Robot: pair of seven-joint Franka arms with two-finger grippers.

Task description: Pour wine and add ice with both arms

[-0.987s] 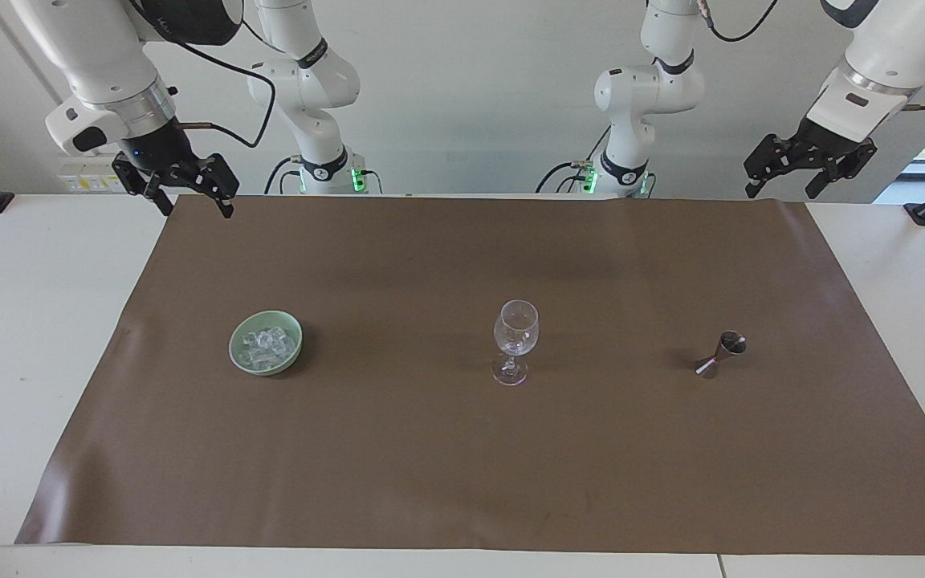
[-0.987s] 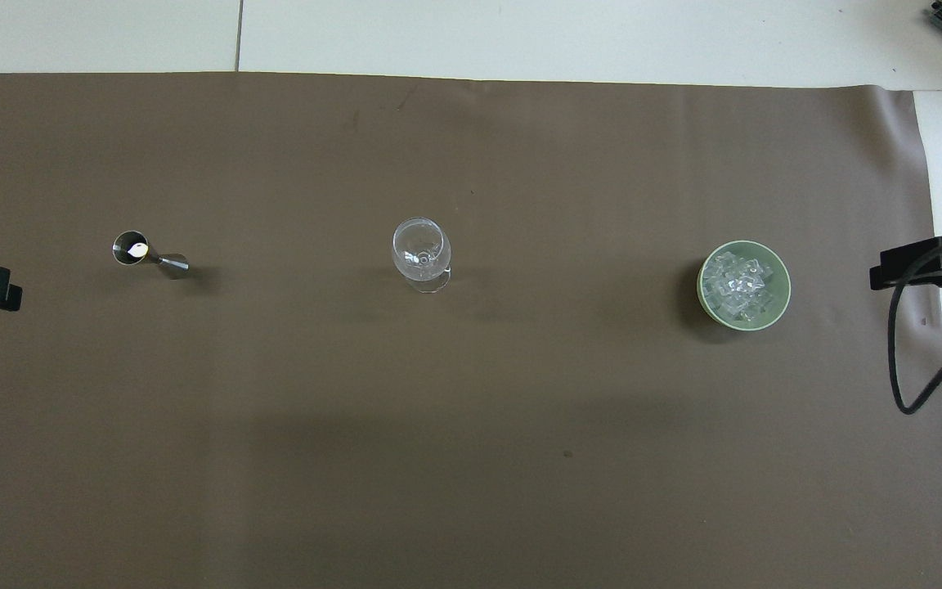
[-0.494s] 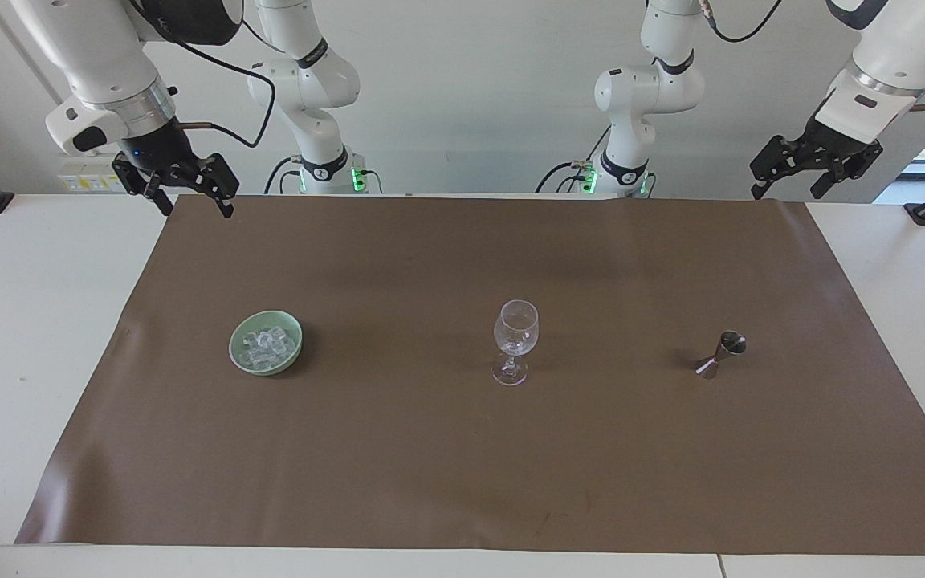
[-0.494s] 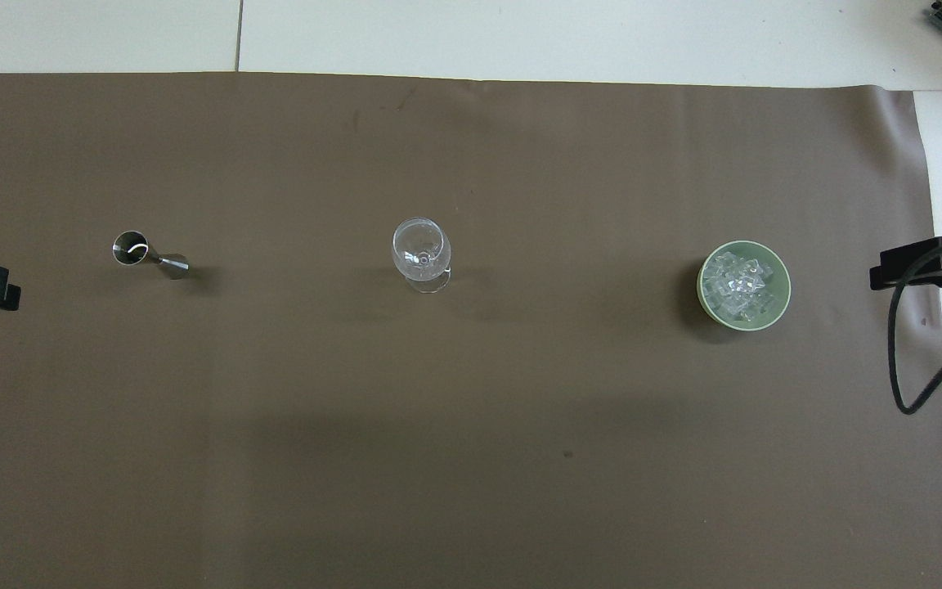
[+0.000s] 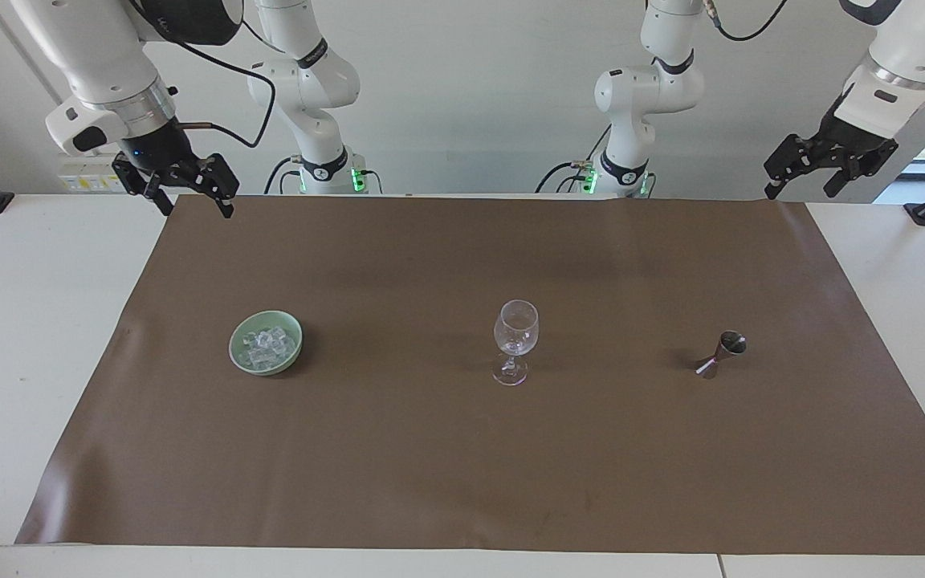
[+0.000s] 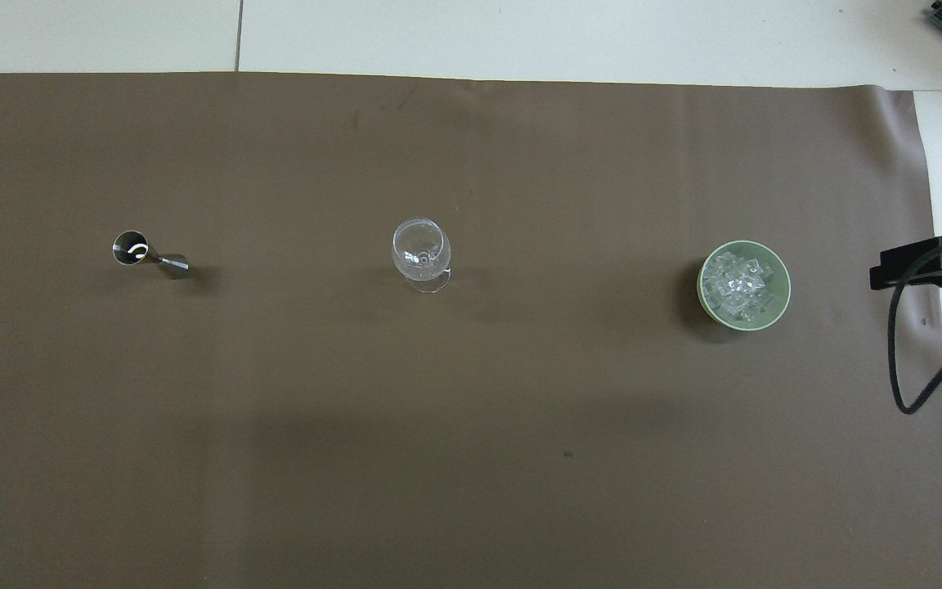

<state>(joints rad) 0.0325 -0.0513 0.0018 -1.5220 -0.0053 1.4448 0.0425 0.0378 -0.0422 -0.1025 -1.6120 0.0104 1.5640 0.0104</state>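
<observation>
Left gripper (image 5: 830,167), jaws apart and empty, retreats past the mat's (image 5: 462,449) corner; right gripper (image 5: 186,193) waits, jaws apart; jigger (image 5: 721,354) untouched, pouring not begun.

Left gripper (image 5: 805,170) and right gripper (image 5: 186,194) hang raised, fingers spread, empty.

Even, bright daylight fills both views, with a window glowing at the facing view's edge. The wine glass (image 5: 515,341), green bowl (image 6: 744,284) and jigger (image 5: 719,354) cast soft, short shadows on the matte brown mat (image 5: 462,449). Focus is sharp; small glints on glass and metal
</observation>
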